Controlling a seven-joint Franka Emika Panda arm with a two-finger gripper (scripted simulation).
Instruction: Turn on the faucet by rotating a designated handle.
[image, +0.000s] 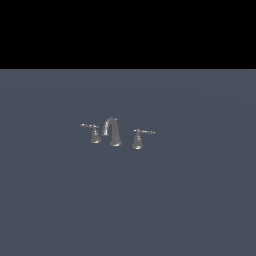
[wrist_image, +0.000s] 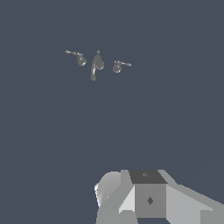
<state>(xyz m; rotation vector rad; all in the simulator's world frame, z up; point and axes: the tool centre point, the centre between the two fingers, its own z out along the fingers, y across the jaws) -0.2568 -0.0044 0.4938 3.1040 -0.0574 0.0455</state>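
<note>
Grey floor (image: 128, 210) lies bare around the faucet (image: 112, 131); handle (image: 138, 138) unobstructed; end effector state cannot be told.

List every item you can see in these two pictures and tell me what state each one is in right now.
Silver-grey metal arched gooseneck spout: upright, no water visible.
Silver-grey lever handle on the exterior view's right: upright on its flared base, lever pointing to that view's right, untouched.
Twin silver-grey lever handle on the exterior view's left: upright, lever pointing to that view's left, untouched.
White robot arm: far from the faucet; jaws not visible.
</note>
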